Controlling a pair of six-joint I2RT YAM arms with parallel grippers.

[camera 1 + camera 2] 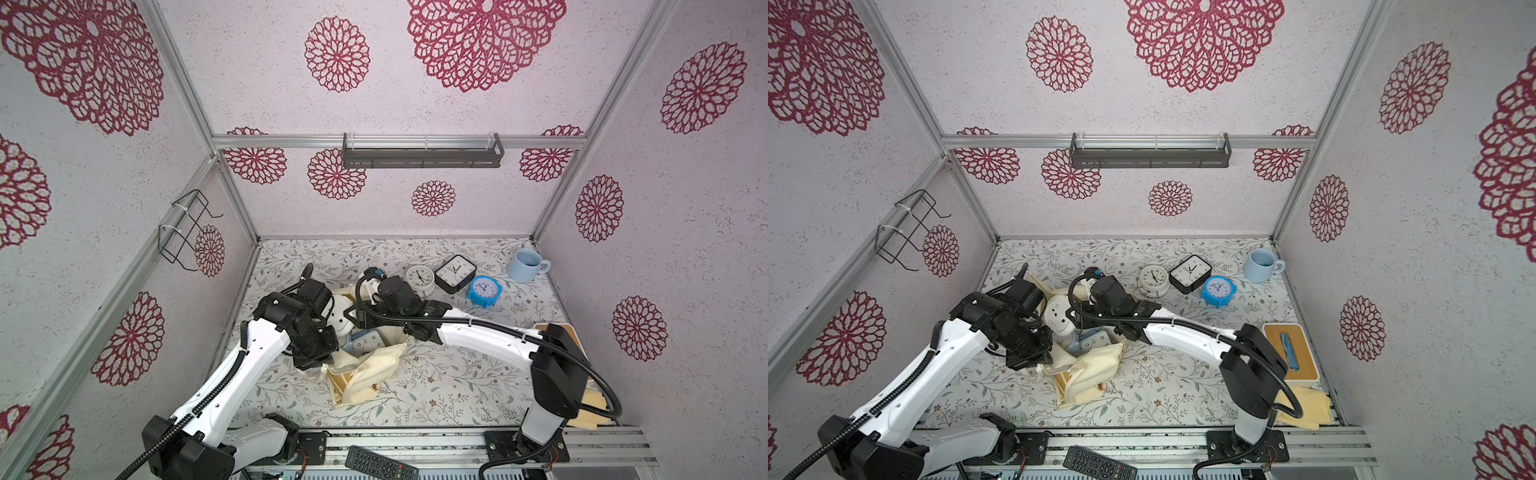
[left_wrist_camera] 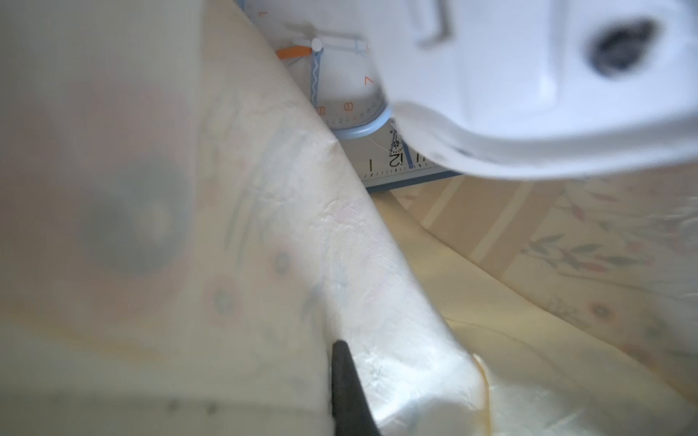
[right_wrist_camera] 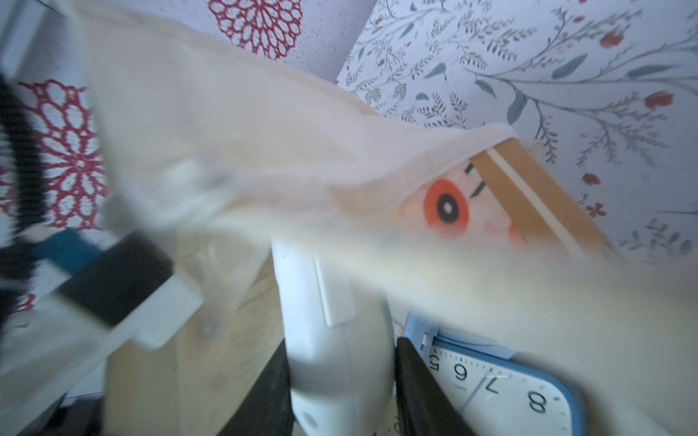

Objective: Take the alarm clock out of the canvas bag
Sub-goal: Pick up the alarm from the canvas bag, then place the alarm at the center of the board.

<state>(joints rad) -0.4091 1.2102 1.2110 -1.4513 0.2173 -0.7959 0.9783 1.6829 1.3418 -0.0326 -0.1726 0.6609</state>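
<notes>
- A table top [image 1: 457,386] printed with grey-green leaves and small red flowers fills the floor of a booth with red-flowered walls.
- A cream canvas bag [image 1: 370,374] with a tan-brown printed band lies crumpled at the middle of the table, its mouth open toward the far wall. It shows in both top views [image 1: 1088,374].
- The left gripper [image 1: 316,363] is clenched on the bag's cream rim at the near-left edge of the mouth, holding the fabric up. In the left wrist view one black finger [image 2: 345,377] shows against the cloth.
- The right gripper [image 3: 342,349] reaches into the mouth from the right and grasps a white round alarm clock [image 3: 336,389], with one black finger [image 3: 419,385] pressed to each side of it.
- That white clock sits inside the bag's mouth between the two arms, with its plain back showing in a top view [image 1: 1059,316].
- A blue-framed rounded-square clock [image 3: 502,389] with a white face lies in the bag just beside the white one.
- A blue-rimmed round clock with orange numerals [image 2: 340,75] is also inside the bag.
- Toward the back of the table, right of centre and a short way from the bag, three more clocks stand close together: a white round clock [image 1: 419,279], a black square clock [image 1: 455,272] and a bright blue twin-bell clock [image 1: 484,291].
- A pale blue mug [image 1: 525,266] stands in the far right corner.
- A black remote control [image 1: 380,463] lies on the metal rail at the near edge.
</notes>
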